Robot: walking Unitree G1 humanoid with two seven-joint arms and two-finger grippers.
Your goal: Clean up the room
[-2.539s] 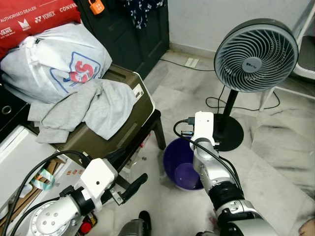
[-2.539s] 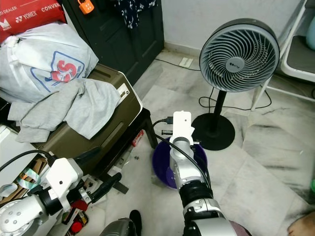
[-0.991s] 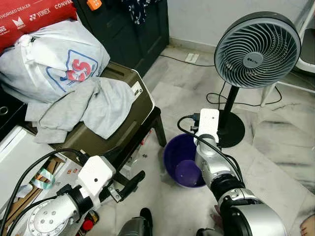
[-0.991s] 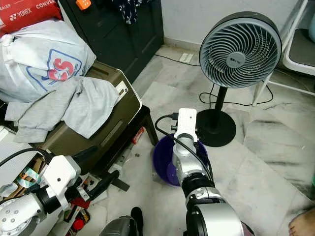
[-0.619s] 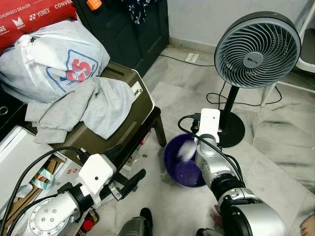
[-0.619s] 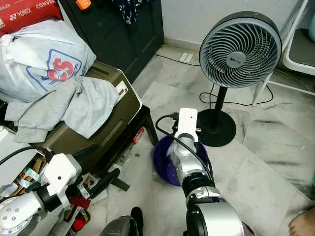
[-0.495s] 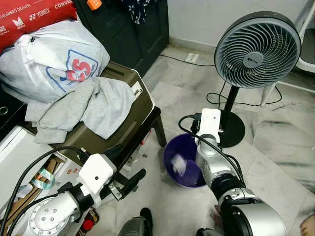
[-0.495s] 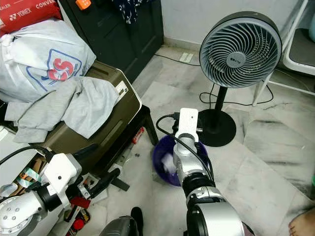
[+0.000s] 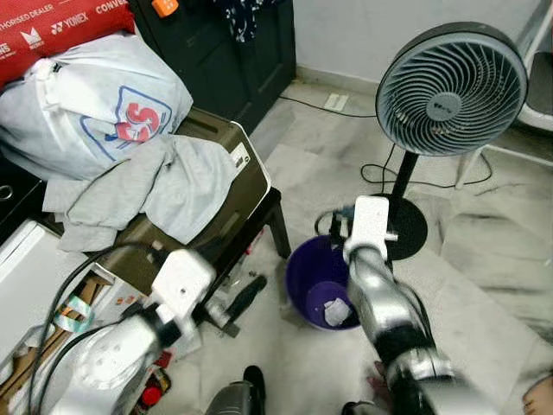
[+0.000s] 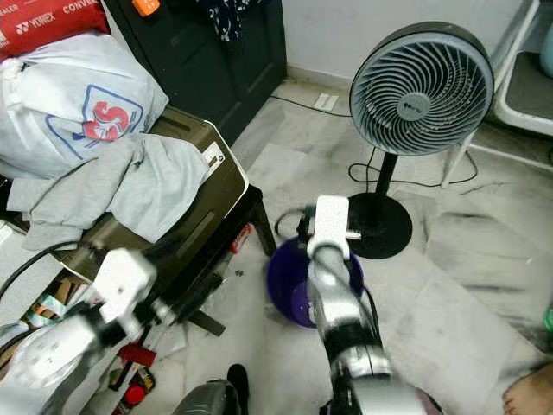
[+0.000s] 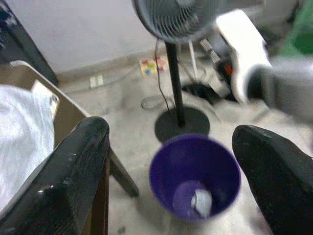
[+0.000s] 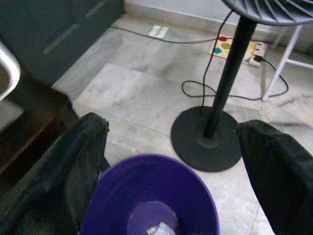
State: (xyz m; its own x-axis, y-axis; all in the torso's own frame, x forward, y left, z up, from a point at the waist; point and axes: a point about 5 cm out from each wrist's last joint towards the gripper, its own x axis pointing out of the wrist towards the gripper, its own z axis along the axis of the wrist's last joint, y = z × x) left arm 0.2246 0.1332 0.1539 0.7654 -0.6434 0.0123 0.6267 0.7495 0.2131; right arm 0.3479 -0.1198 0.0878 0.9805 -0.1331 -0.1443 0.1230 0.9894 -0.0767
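A purple bin [image 9: 300, 270] stands on the marble floor beside the stool's leg. A crumpled white paper [image 9: 335, 311] lies at its bottom, and shows too in the wrist views as paper [image 11: 200, 199] and paper [image 12: 159, 229]. My right gripper [image 12: 171, 147] hangs open above the bin [image 12: 146, 166], nothing between its fingers; its white wrist box [image 9: 370, 225] hides them from the head. My left gripper [image 11: 171, 161] is open and empty, low at the left, pointing at the bin [image 11: 164, 166]; one black finger [image 9: 246, 294] shows.
A grey standing fan [image 9: 449, 86] stands just behind the bin, its round base [image 9: 406, 232] and cable on the floor. An olive suitcase [image 9: 226, 216] on a dark stool carries a grey garment [image 9: 164, 186] and a white bag [image 9: 86, 95]. A person's foot [image 9: 540, 399] is at the lower right.
The white paper has dropped from my right gripper into the purple bin and now rests at the bottom. My left gripper has shifted a little toward the bin.
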